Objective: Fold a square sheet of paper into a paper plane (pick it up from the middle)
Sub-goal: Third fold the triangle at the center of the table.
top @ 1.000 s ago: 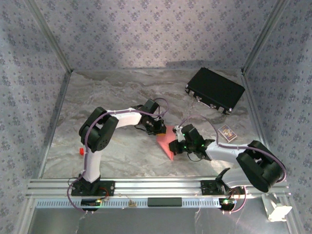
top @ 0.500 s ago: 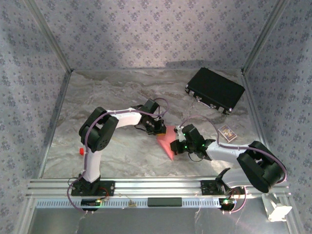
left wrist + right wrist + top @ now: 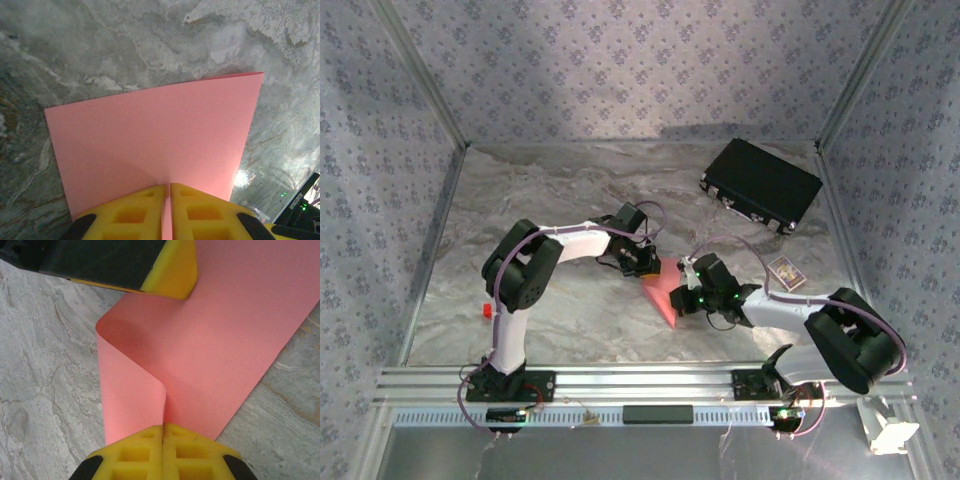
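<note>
On the bench [image 3: 570,190], the left gripper [image 3: 167,194] pinches the square sheet of paper [image 3: 155,130] at its far-left edge while the right gripper [image 3: 162,434] clamps the right edge, bowing it. This looks like the first centre fold; next, the edges must align before creasing.

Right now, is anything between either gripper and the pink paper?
Nothing visible does. The left gripper and the right gripper are each shut directly on an edge of the square sheet of paper.
</note>
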You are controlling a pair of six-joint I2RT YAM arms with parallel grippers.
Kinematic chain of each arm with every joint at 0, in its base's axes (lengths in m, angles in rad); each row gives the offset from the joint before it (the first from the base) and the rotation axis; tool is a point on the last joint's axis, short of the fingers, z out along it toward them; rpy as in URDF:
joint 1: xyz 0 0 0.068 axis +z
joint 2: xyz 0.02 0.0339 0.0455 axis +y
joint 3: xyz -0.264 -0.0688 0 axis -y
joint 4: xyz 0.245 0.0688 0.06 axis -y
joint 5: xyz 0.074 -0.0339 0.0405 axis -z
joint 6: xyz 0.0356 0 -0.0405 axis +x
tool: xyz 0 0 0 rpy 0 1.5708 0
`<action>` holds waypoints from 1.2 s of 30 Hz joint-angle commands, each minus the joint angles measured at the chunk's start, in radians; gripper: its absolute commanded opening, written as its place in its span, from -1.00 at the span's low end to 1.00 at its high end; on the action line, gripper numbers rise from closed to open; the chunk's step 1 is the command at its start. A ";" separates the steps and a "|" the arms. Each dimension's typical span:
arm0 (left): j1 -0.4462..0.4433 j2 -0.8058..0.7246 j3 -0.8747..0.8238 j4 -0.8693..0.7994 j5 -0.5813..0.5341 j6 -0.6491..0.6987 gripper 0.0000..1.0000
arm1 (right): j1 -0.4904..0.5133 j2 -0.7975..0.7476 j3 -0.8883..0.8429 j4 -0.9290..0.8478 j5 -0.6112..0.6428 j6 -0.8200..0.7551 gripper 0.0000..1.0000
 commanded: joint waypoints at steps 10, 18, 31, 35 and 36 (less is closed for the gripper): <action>-0.006 0.012 -0.023 -0.055 -0.043 0.006 -0.76 | -0.009 0.024 0.030 -0.032 0.006 -0.019 -1.00; -0.006 0.013 -0.024 -0.050 -0.039 0.007 -0.76 | -0.010 0.029 0.033 -0.032 0.007 -0.018 -1.00; -0.007 0.015 -0.028 -0.050 -0.039 0.007 -0.77 | -0.010 0.052 0.043 -0.031 -0.001 -0.014 -1.00; -0.008 0.015 -0.028 -0.050 -0.039 0.007 -0.77 | -0.010 0.050 0.042 -0.032 -0.001 -0.016 -1.00; -0.008 0.015 -0.028 -0.050 -0.040 0.008 -0.77 | -0.011 0.049 0.043 -0.032 -0.001 -0.016 -1.00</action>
